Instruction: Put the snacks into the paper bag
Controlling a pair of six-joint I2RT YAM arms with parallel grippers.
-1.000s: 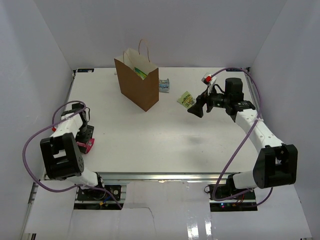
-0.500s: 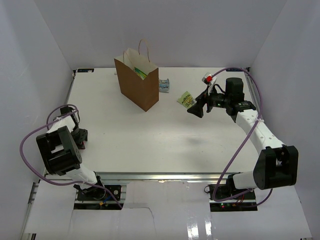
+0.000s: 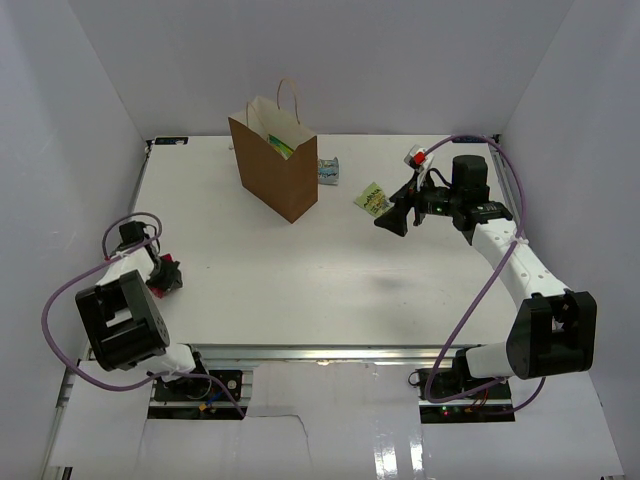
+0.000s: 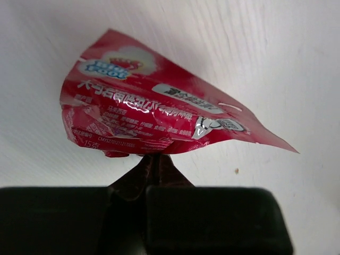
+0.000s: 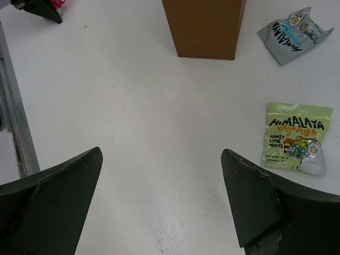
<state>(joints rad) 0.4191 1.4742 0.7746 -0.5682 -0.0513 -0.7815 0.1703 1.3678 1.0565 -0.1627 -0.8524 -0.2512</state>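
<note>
The red-pink snack packet (image 4: 159,117) sits at the lower left of the overhead view, near the bench's (image 3: 300,270) left edge. The left pincer (image 4: 154,164) is now clamped on the packet's crinkled lower edge. A second ago those jaws stood wide apart over the packet; since then they have come together on it and the arm has dipped a little towards the bench. The wrist view shows the foil pinched between the dark fingers, with the rest of the packet fanning out above them. Whether it has left the bench cannot be told.

The grip therefore looks made, and what remains for this packet is probably the carry to the paper bag (image 3: 272,170), along with any lift still to be made. The bag stands upright in the upper middle of the overhead view, well apart from the packet, and a green-edged thing (image 3: 285,147) shows at its open mouth.

Just right of the bag lies a grey-blue packet (image 5: 292,34), and further right a yellow-green mint packet (image 5: 295,138); both lie flat on the bench and are not yet bagged. The right pincer (image 5: 159,202) hangs near the mint packet with its jaws wide apart, holding nothing, just as it did a second ago.
</note>
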